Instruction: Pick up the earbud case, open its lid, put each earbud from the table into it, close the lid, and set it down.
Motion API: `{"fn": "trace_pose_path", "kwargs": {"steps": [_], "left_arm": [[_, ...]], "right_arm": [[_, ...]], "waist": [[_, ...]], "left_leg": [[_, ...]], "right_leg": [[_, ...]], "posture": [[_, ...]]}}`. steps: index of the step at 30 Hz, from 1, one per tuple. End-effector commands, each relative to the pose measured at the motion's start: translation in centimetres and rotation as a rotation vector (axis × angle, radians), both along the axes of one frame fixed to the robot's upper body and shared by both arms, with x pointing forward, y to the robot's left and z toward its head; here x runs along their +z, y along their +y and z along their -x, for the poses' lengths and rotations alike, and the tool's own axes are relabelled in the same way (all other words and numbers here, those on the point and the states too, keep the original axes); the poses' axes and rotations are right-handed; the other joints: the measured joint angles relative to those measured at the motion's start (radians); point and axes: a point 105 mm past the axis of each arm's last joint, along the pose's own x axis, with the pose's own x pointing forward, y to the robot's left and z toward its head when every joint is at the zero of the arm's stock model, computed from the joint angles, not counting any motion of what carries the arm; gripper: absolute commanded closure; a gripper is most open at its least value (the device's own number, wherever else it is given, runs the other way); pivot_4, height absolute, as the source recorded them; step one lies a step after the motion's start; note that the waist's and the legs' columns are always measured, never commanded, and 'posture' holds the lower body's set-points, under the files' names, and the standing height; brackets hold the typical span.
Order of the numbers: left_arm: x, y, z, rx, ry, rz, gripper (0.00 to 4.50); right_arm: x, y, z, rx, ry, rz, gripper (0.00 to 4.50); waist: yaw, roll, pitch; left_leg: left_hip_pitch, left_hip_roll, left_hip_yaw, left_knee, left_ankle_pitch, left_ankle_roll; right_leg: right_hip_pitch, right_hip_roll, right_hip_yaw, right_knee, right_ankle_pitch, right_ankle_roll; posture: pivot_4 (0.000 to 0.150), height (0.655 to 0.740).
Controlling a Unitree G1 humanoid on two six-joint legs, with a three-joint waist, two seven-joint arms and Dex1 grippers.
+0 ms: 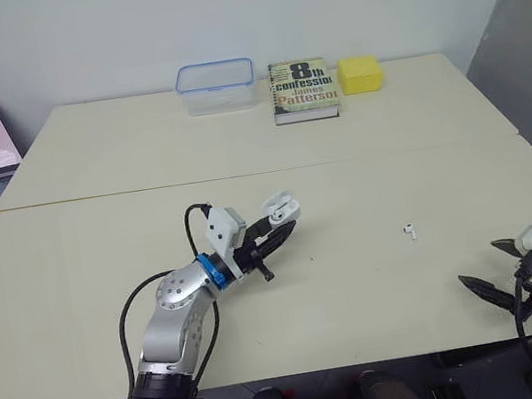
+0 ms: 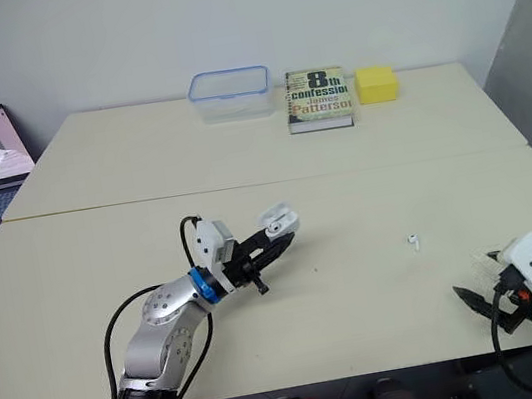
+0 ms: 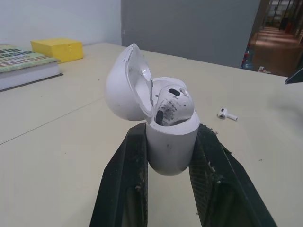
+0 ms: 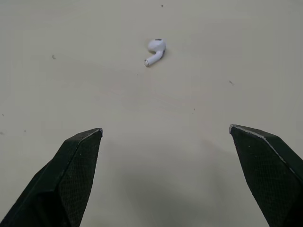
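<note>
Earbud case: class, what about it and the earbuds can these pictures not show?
The earbud case: lower sides covered by the left tool's fingers, left wrist view.
Its second slot: hidden behind the seated earbud and open lid; contents unclear.
The loose earbud: too small in the eye views to tell left from right.

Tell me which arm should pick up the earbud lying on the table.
Right. The right claw is open, facing the loose earbud nearby on the table; the left claw is busy gripping the opened earbud case.
</note>
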Motion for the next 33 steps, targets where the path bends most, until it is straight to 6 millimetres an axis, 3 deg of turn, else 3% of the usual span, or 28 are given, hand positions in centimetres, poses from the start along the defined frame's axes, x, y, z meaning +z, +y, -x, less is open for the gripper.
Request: {"fn": "trace_pose_path", "kwargs": {"steps": [1,6,10,14,18,21,25,33], "left_arm": [[0.9,-0.4,0.1,-0.016,-0.049,0.005,3.69],[0.9,-0.3,0.2,-0.016,-0.047,0.005,3.69],[0.9,-0.3,0.1,-0.015,-0.047,0.004,3.69],[0.7,-0.2,0.2,-0.01,-0.044,0.002,3.69],[0.6,-0.4,0.4,-0.014,-0.039,0.0,3.69],[0.5,-0.5,0.4,-0.017,-0.037,-0.003,3.69],[0.5,-0.4,0.4,-0.011,-0.035,-0.004,3.69],[0.4,-0.1,0.5,-0.002,-0.031,-0.011,3.69]], "right_arm": [[1.2,-0.3,-0.1,0.002,-0.048,0.015,0.0],[1.3,-1.6,-0.3,-0.052,-0.054,0.015,0.0],[1.6,-1.3,-1.0,-0.046,-0.068,-0.008,0.0],[2.1,1.2,-2.7,0.002,-0.106,-0.056,0.0],[0.8,4.0,-4.3,0.016,-0.097,-0.088,0.0],[-0.1,4.8,-5.9,-0.035,-0.117,-0.101,0.0],[-1.4,5.4,-7.9,-0.125,-0.135,-0.141,0.0],[-3.7,5.0,-9.5,-0.198,-0.107,-0.156,0.0]], "waist": [[0.001,0.0,0.0],[0.001,0.0,0.0],[0.0,0.0,0.0],[-0.002,0.0,0.0],[0.0,0.0,0.0],[0.0,0.0,0.0],[-0.001,0.0,0.0],[-0.001,0.0,0.0]], "left_leg": [[0.0,0.0,0.0,0.0,0.0,0.0],[0.0,0.0,0.0,0.0,0.0,0.0],[0.0,0.0,0.0,0.0,0.0,0.0],[0.0,0.0,0.0,0.0,0.0,0.0],[0.0,0.0,-0.001,0.0,0.0,0.0],[-0.001,-0.001,-0.001,0.0,0.0,0.0],[0.0,-0.001,0.0,0.0,0.0,0.0],[0.0,-0.001,0.0,0.0,0.0,0.0]], "right_leg": [[0.0,0.0,0.0,0.0,0.0,0.0],[0.0,0.0,0.0,0.0,0.0,0.0],[0.0,0.0,0.0,0.0,0.0,0.0],[0.0,0.0,0.001,0.0,0.0,0.0],[0.0,0.0,0.0,0.0,0.0,0.0],[0.0,0.0,0.0,0.0,0.0,0.0],[0.0,-0.001,0.0,0.0,0.0,0.0],[-0.001,0.0,0.0,0.001,0.0,0.0]], "posture": [[0.15,0.7377],[0.15,0.7377],[0.15,0.7377],[0.15,0.7377],[0.15,0.7377],[0.15,0.7377],[0.15,0.7377],[0.15,0.7377]]}}
